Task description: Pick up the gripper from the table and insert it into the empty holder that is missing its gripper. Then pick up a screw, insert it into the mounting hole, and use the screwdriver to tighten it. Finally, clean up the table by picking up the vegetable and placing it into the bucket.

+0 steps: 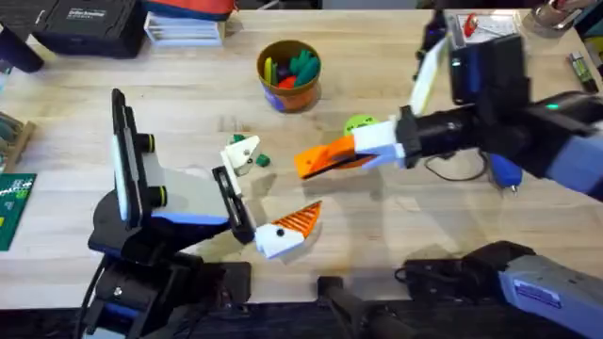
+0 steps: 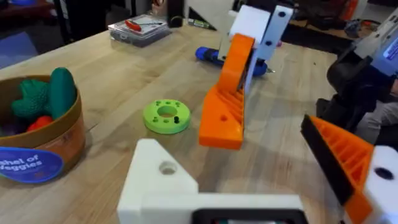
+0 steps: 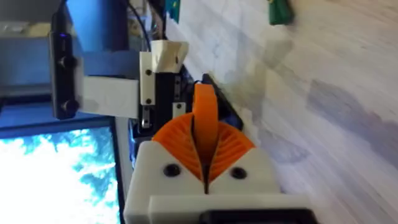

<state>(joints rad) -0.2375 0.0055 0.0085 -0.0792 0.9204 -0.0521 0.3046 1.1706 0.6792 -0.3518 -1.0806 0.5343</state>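
At centre of the overhead view, the gripper [image 1: 320,158] is pinched by its thin edge in the right end effector [image 1: 341,155], above the bench [image 1: 188,113]; it is judged light, stiff, ridged; the left end effector [image 1: 247,202] gapes, 1 holder [image 2: 158,180] bare.

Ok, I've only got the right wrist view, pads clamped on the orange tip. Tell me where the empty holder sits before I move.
Observer: In the overhead view, the left gripper is open. It is nearer the bases than your right gripper with the orange tip, and the two are apart.
Operator: Give me the holder's state.
Observer: In the left wrist view, the holder is a bare white finger with a hole in its upper face. The other finger carries its orange pad.
Operator: Now locate the screwdriver.
Observer: The blue screwdriver lies on the table, partly under the right arm.
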